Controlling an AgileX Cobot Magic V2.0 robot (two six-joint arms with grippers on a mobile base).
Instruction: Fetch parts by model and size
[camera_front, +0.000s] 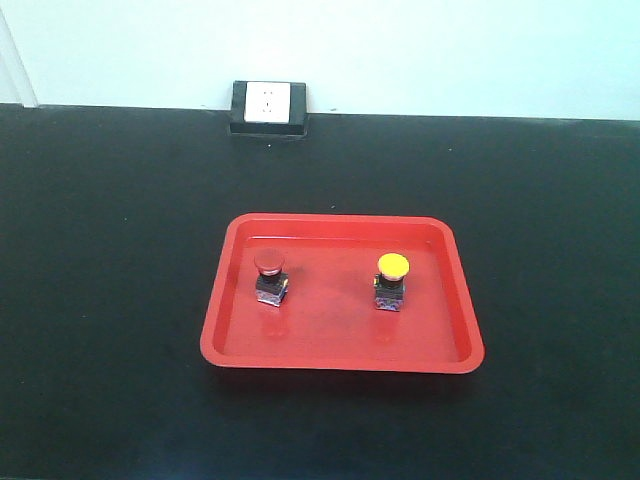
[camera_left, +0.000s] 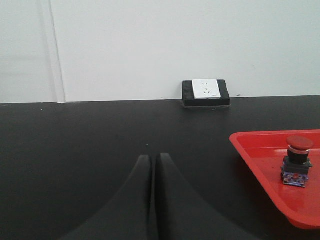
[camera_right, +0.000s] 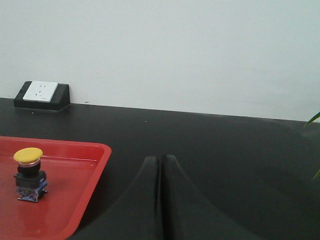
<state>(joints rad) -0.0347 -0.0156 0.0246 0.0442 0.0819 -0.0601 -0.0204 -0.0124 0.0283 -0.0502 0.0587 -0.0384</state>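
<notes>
A red-capped push-button switch (camera_front: 270, 277) and a yellow-capped one (camera_front: 391, 281) stand upright in a red tray (camera_front: 340, 362), red on the left, yellow on the right. The red switch also shows in the left wrist view (camera_left: 297, 160), the yellow one in the right wrist view (camera_right: 28, 173). My left gripper (camera_left: 152, 159) is shut and empty, low over the black table to the left of the tray (camera_left: 255, 160). My right gripper (camera_right: 160, 160) is shut and empty, to the right of the tray (camera_right: 95, 170). Neither gripper shows in the front view.
A white wall socket in a black housing (camera_front: 268, 107) sits at the back edge of the black table (camera_front: 100, 300) against the white wall. A green leaf tip (camera_right: 314, 117) shows at the right wrist view's right edge.
</notes>
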